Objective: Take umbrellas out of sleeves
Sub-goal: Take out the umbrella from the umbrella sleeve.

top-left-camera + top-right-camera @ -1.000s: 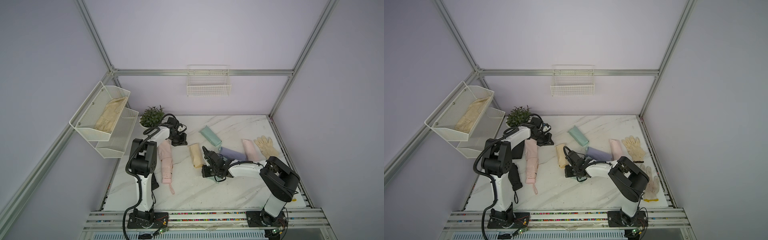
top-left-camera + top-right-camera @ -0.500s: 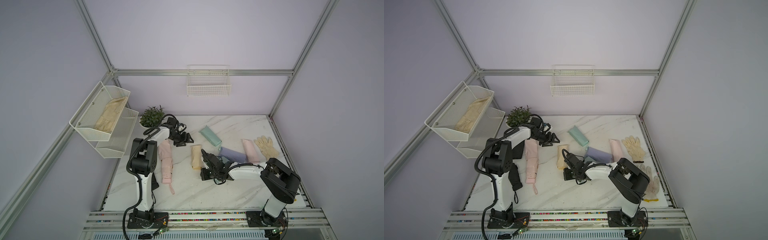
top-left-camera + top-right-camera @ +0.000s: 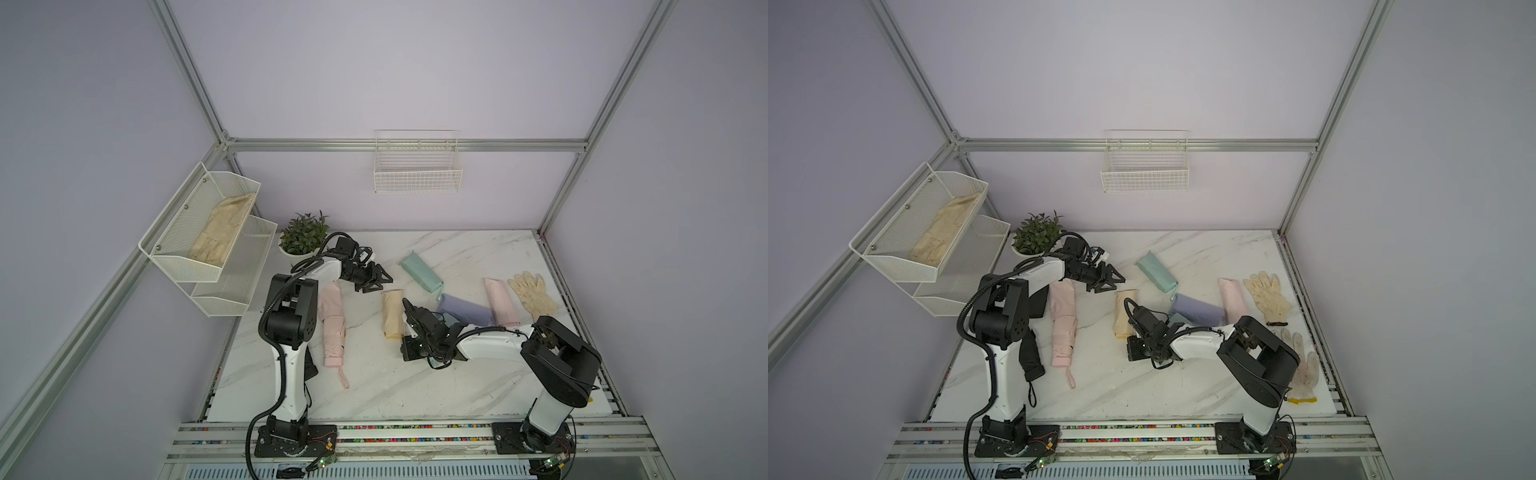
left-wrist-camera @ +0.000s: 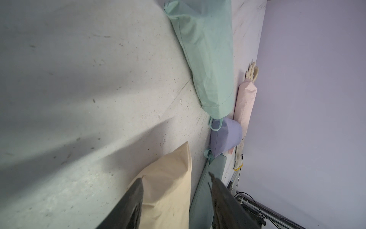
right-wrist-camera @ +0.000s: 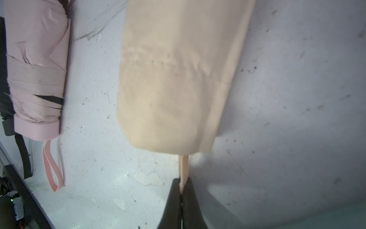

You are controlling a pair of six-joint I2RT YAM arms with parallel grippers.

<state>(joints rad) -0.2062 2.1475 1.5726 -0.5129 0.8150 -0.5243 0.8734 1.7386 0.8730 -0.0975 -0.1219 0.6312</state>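
Jaws of the right gripper (image 5: 181, 183) pinch shut on the wrist loop (image 5: 183, 166) poking from the near end of the yellow sleeve (image 5: 174, 79), mid-table. The left gripper (image 4: 175, 179) has jaws parted at the sleeve's far end, holding nothing. A pink umbrella (image 3: 332, 324) lies bare, left.

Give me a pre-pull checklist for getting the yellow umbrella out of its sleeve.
1. Grip on the yellow strap: ok, the right gripper is shut on it just outside the sleeve's mouth.
2. Hold on the yellow sleeve: not ok, the left gripper is open, one finger each side of the sleeve's far end.
3. Only the strap out of the sleeve: ok.
4. Spacing from the pink umbrella: ok, it lies beside the sleeve, apart.
5. Contents free to slide: cannot tell, hidden inside the sleeve.
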